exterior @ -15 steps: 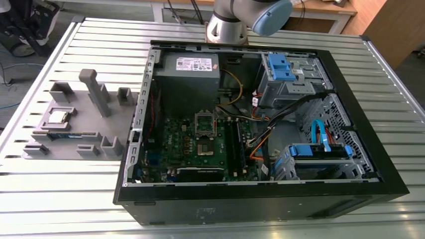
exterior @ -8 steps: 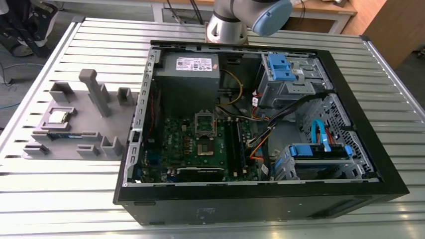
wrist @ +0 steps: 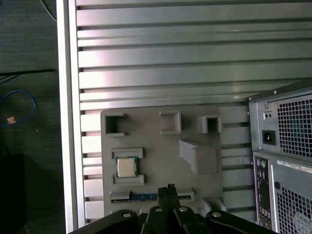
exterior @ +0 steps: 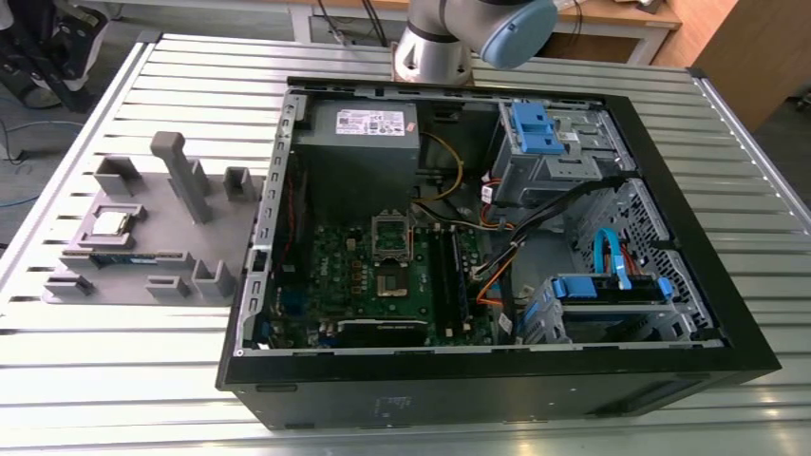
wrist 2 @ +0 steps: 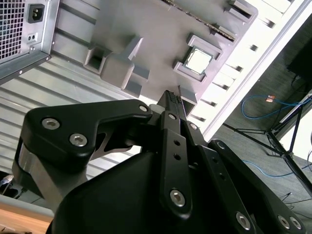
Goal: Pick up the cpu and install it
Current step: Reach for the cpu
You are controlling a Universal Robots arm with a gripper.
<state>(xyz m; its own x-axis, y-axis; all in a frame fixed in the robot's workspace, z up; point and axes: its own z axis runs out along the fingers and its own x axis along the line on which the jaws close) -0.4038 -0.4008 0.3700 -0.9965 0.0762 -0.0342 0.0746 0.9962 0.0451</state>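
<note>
The cpu point(exterior: 112, 223) is a small square chip with a shiny metal top. It lies in a recess of the grey holder point(exterior: 178, 242) on the table, at the exterior view's left of the open computer case point(exterior: 507, 375). Both wrist views look down on the cpu point(wrist 2: 197, 61) point(wrist: 126, 167) from well above. My gripper point(wrist: 168, 189) point(wrist 2: 171, 99) hangs over the holder's edge, a short way from the chip, its black fingers shut together with nothing between them. Inside the case the motherboard socket point(exterior: 389, 277) stands with its metal frame point(exterior: 390, 231) flipped up.
A long green memory stick point(exterior: 127, 256) point(wrist: 146, 197) lies in a slot of the holder beside the cpu. Grey posts point(exterior: 184, 176) rise from the holder. The case holds a power supply point(exterior: 361, 142), cables and blue drive brackets point(exterior: 538, 128). The arm point(exterior: 469, 38) stands behind the case.
</note>
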